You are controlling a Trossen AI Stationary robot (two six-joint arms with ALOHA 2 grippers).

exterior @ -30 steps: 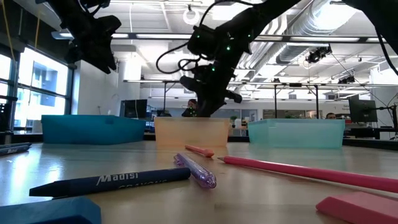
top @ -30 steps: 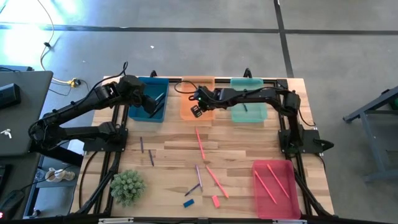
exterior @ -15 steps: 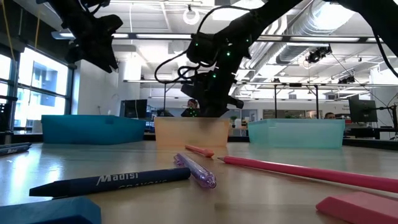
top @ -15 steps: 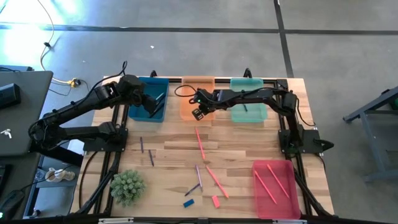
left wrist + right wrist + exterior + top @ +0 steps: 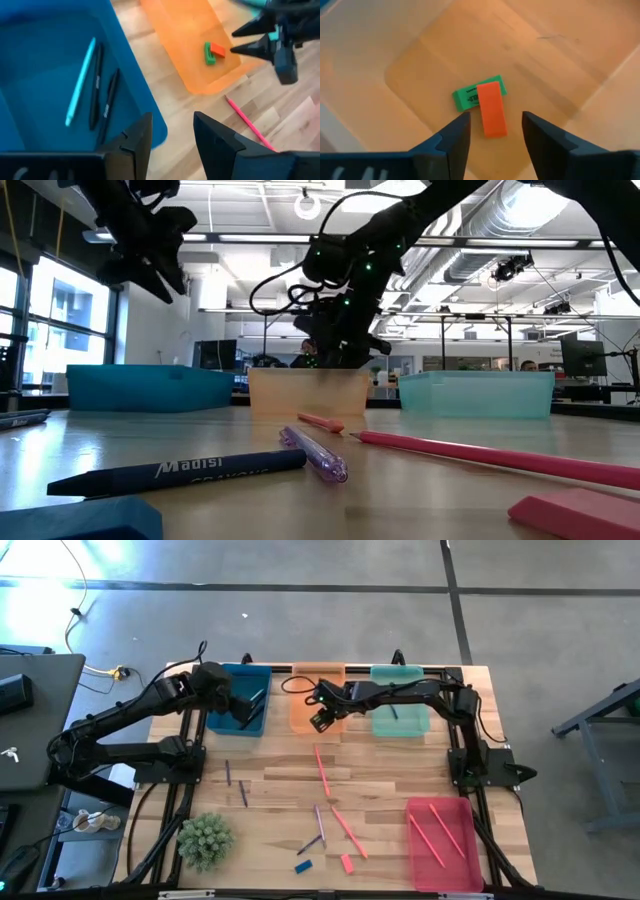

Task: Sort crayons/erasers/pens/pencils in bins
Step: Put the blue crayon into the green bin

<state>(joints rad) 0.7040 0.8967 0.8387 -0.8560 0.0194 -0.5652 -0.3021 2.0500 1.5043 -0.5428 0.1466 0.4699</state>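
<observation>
Holding 2 erasers: orange bin, R gripper open above.

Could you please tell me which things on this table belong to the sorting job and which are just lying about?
Job:
- blue bin, orange bin, teal bin, pink bin
- blue eraser, pink eraser
- loose pink pencils

Lying about:
- green plant

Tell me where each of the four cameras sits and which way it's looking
High: overhead, straight down on table, both arms.
Low: table height, looking across at the orange bin; arms hang above.
Left wrist: past its own fingers at the blue bin.
Right wrist: past its own fingers into the orange bin.
Both wrist views share the green eraser under the orange eraser.
</observation>
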